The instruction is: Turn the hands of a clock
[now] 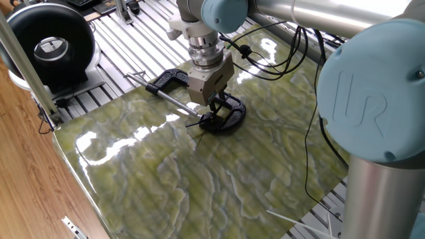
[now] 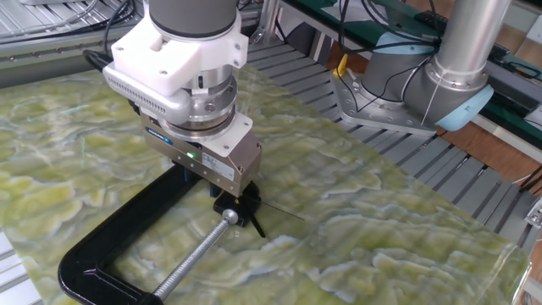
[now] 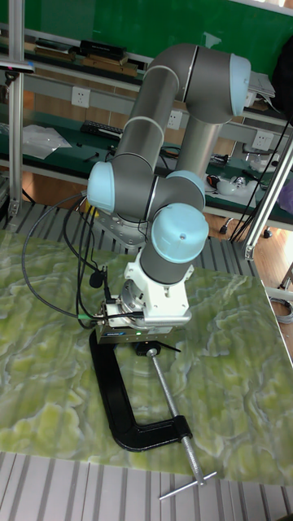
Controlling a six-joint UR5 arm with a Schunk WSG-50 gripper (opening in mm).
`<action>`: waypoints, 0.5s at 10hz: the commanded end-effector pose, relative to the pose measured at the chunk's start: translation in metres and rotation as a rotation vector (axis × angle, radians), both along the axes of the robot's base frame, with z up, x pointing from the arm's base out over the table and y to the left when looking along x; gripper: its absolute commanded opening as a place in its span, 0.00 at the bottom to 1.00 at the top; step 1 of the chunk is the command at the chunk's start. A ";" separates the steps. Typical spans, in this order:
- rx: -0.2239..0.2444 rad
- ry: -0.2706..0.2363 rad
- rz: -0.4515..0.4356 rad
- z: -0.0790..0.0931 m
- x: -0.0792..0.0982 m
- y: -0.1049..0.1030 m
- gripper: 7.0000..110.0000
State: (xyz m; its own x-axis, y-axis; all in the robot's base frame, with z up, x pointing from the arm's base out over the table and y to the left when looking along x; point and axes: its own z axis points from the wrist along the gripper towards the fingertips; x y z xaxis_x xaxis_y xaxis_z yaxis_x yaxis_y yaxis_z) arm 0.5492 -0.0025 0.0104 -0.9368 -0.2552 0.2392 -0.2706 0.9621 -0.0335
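The hands (image 2: 255, 224) are two thin black pointers on a small black hub, held in the jaw of a black C-clamp (image 2: 102, 241) lying on the green marbled tabletop. One pointer reaches right, the shorter one points toward the table's near edge. In one fixed view my gripper (image 1: 214, 113) stands upright over the hub, its dark fingers a little apart and down on it. The hands (image 1: 201, 124) stick out from under it. From the other side the fingers show below the gripper's body. The tall view shows the hands (image 3: 163, 348) just below the gripper.
The clamp's steel screw rod (image 2: 190, 267) runs from the hub toward the table's near corner. A black round device (image 1: 50, 43) stands off the table at the far left. A second arm's base (image 2: 423, 76) and loose cables (image 1: 292, 60) lie beyond the tabletop.
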 end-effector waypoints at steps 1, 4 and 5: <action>0.008 0.000 -0.006 0.000 0.000 0.000 0.36; 0.008 0.000 -0.005 0.000 -0.001 -0.001 0.36; 0.008 0.000 -0.005 -0.001 -0.002 -0.001 0.36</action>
